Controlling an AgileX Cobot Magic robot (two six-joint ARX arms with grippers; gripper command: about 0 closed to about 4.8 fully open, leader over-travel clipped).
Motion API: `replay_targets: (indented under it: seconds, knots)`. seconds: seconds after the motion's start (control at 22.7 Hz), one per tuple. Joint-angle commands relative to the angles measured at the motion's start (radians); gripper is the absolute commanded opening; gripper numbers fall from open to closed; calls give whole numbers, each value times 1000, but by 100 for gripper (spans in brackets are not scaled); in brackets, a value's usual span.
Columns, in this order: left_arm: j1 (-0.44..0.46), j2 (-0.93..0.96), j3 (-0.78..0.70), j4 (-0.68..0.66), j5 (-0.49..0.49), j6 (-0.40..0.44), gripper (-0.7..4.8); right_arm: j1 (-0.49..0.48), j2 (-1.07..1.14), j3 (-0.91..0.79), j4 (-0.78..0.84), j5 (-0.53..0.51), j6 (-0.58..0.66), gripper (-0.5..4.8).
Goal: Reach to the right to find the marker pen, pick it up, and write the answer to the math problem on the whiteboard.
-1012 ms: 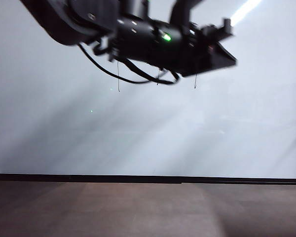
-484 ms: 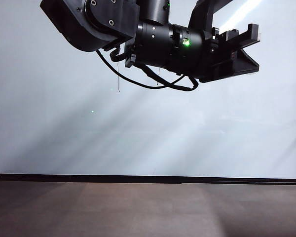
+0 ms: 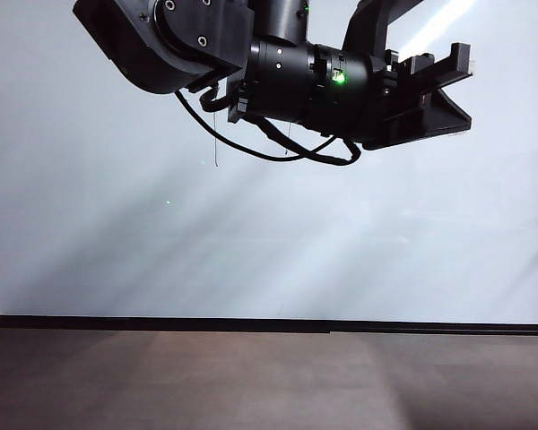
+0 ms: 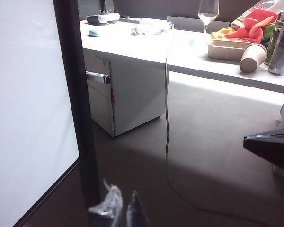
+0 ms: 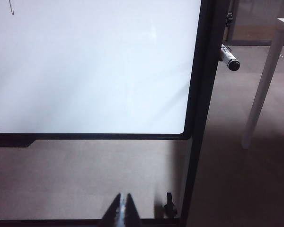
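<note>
Exterior view: the left arm crosses the upper part of the whiteboard (image 3: 269,242), its left gripper (image 3: 448,85) pointing toward the board's right edge. The jaws are shut and hold nothing. Thin strokes of the math problem (image 3: 215,143) show below the arm, mostly hidden by it. No pen is visible here.

Left wrist view: the marker pen (image 4: 98,77) sticks out sideways from the far side of the board's black frame (image 4: 75,94), ahead of the left gripper (image 4: 189,184) and well apart from it. One dark finger (image 4: 272,146) and a second tip are in sight with no gap between them (nothing held).

Right wrist view: the right gripper (image 5: 122,208) is closed and empty, low beside the board's lower corner. The pen's dark cap end (image 5: 229,60) lies well beyond it, past the frame.

Step in hand: reaching for the pen. The next move likely calls for opening the jaws and bringing them around the barrel before closing.
</note>
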Motion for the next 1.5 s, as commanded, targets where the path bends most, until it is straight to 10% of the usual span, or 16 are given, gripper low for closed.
replay_targets:
  seconds: [0.04,0.48,0.66,0.88,0.97,1.23,1.36,1.5]
  knots:
    - [-1,-2,4,12,3,3,27,1,-1,-5,11,1,0,-5]
    - [-1,-2,4,12,3,3,27,2,-1,-5,51,-8,28,-5]
    - [-1,-2,4,12,3,3,27,-3,0,-3,346,5,230,-5]
    - [-1,-2,4,12,3,3,27,-4,36,130,874,591,448,-5]
    - [-1,-2,4,12,3,3,27,-5,94,230,906,637,446,1]
    - [-1,-2,4,12,3,3,28,-5,516,642,1128,349,241,-1]
    - [-1,-2,3,11,3,3,27,-9,791,950,933,215,-121,-1]
    - [-1,-2,3,12,3,3,27,-76,984,1163,730,81,-210,-1]
